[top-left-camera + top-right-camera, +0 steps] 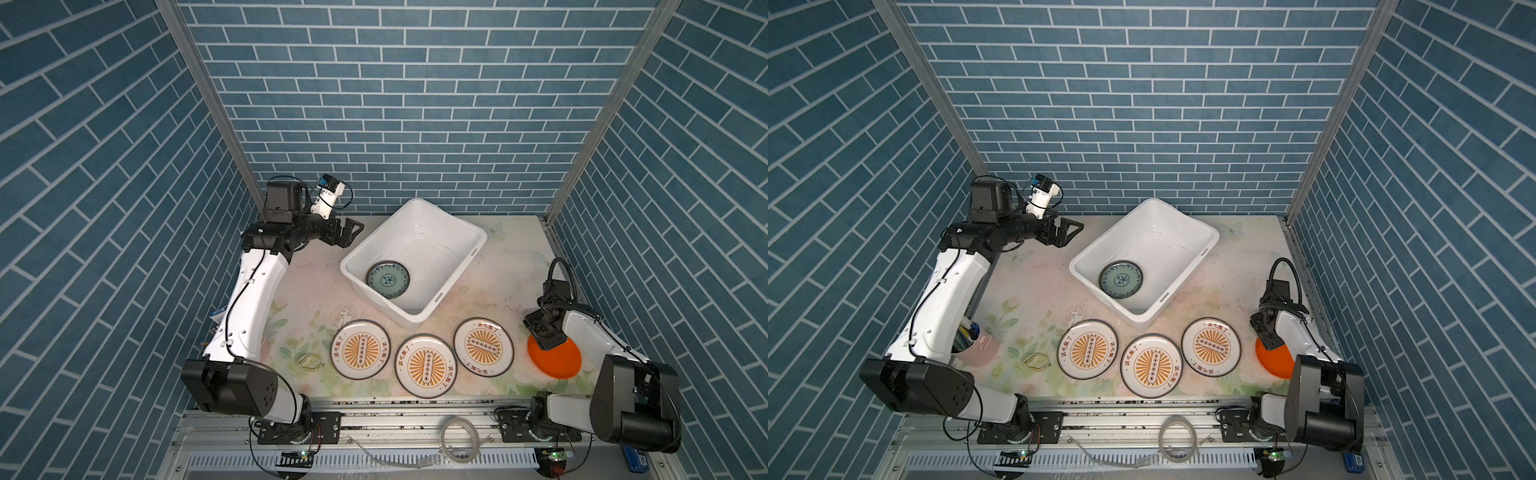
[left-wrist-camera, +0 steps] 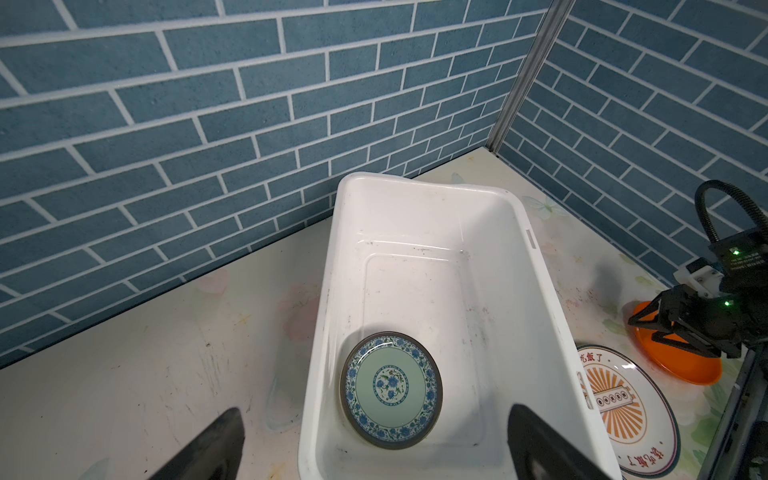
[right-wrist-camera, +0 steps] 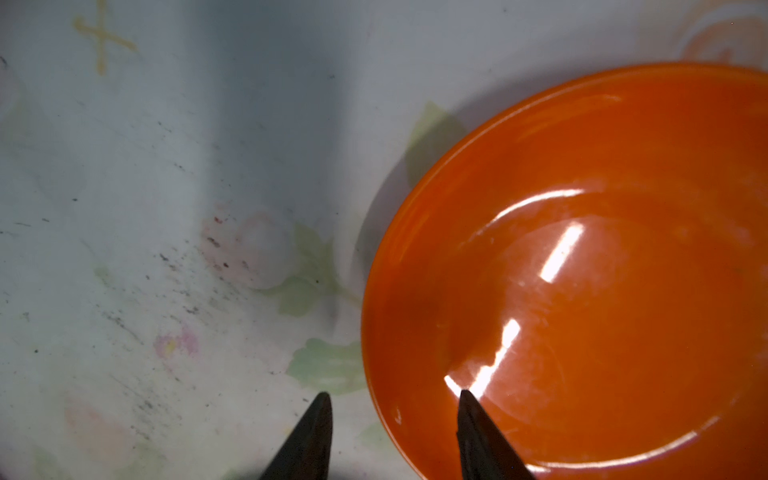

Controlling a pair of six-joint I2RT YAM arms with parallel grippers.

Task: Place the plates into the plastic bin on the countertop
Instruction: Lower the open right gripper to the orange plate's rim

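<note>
Cream countertop [image 1: 316,291] is hosting the right claw [image 3: 395,409], straddling the orange plate [image 3: 582,270] rim half-open, gripping nothing; closing shallowly risks slipping.

In both top views the right arm covers part of the orange plate [image 1: 559,361]. The right wrist view cuts that plate off at its edge and shows only the two dark fingertips [image 3: 316,432], so contact with the plate cannot be told. In a top view the left arm half hides a pink cup [image 1: 982,351]. The lettering on the sunburst plates [image 1: 360,350] is too small to read.
</note>
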